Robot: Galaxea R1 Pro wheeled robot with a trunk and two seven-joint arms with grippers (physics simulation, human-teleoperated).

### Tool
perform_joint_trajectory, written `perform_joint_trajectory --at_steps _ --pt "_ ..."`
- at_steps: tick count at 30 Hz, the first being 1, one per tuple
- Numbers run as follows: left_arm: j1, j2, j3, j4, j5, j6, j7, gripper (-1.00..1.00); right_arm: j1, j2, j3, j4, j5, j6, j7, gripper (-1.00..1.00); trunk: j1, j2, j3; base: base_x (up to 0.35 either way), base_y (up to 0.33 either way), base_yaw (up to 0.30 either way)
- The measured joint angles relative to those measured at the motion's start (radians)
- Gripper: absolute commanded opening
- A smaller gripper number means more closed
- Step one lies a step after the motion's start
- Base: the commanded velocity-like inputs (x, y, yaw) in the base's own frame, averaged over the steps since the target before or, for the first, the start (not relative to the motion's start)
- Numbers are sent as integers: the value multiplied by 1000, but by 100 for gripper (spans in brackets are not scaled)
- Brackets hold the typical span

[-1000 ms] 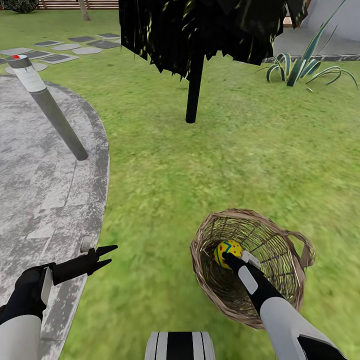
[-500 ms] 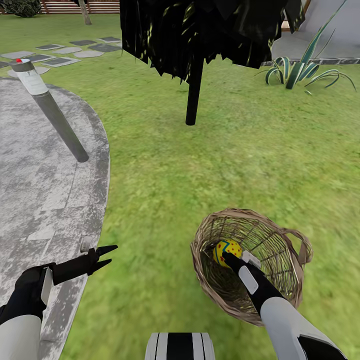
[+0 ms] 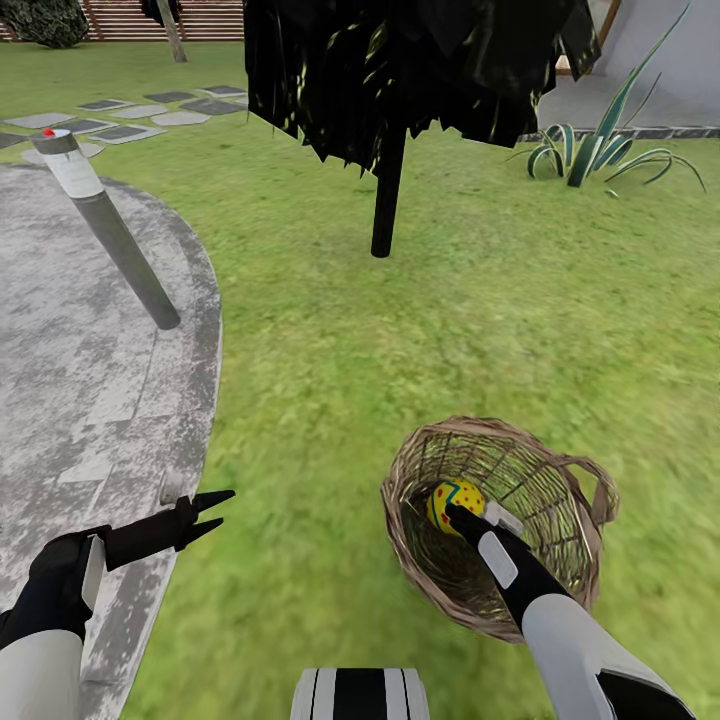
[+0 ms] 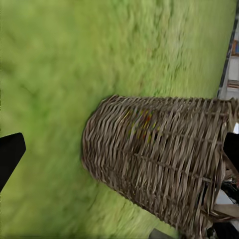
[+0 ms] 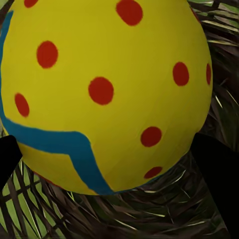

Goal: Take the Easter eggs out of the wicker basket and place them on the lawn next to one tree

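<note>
the wicker basket (image 3: 500,525) lies tipped on the lawn (image 3: 420,330) at the near right, its mouth turned up toward the head camera and one loop handle showing at its right rim. inside it sits one easter egg (image 3: 456,505), yellow with red dots and a blue zigzag; only this one egg can be counted, and the weave hides whatever else may lie deeper. the right gripper (image 3: 462,518) reaches into the basket mouth with its dark fingers set either side of the egg; in the right wrist view the egg (image 5: 104,94) sits close up between the two black fingertips at the frame's sides, but whether the pads press it cannot be told.

the left gripper (image 3: 212,512) hangs at the near left over the edge of a grey paved patch (image 3: 90,380), its two pointed fingers parted and holding nothing. its wrist view looks across the grass at the basket's woven side (image 4: 159,159).

farther off stand one black-leaved tree (image 3: 390,190) with a thin dark trunk, one grey bollard (image 3: 110,230) on the paving, one spiky striped plant (image 3: 595,150) at the far right, and several stepping stones (image 3: 150,110) at the far left.
</note>
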State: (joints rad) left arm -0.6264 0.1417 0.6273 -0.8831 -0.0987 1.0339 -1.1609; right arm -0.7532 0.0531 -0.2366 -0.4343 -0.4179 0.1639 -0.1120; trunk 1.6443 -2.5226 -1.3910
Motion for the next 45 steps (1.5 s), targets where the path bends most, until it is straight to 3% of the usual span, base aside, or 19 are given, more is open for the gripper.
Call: perform_joint_trajectory --at_steps 6,10,18,29,45 --pt "0 0 0 0 0 0 0 100 -1 0 0 0 0 4 0 -100 0 0 0 -91 0 0" --pt "0 0 0 0 1 1 0 100 -2 0 0 0 0 10 -2 -100 -2 1 15 -4 0 0" --pt "-1 0 0 0 -1 2 0 100 -8 -3 0 -2 3 127 -9 -100 -5 3 46 -135 0 0" --pt "0 -1 -3 0 -4 2 2 100 -21 -22 1 -5 7 210 -29 -100 -10 5 89 -92 0 0" --pt "0 -1 -3 0 -1 2 2 100 -27 -23 1 -5 7 218 -28 -100 -18 9 151 -47 0 0"
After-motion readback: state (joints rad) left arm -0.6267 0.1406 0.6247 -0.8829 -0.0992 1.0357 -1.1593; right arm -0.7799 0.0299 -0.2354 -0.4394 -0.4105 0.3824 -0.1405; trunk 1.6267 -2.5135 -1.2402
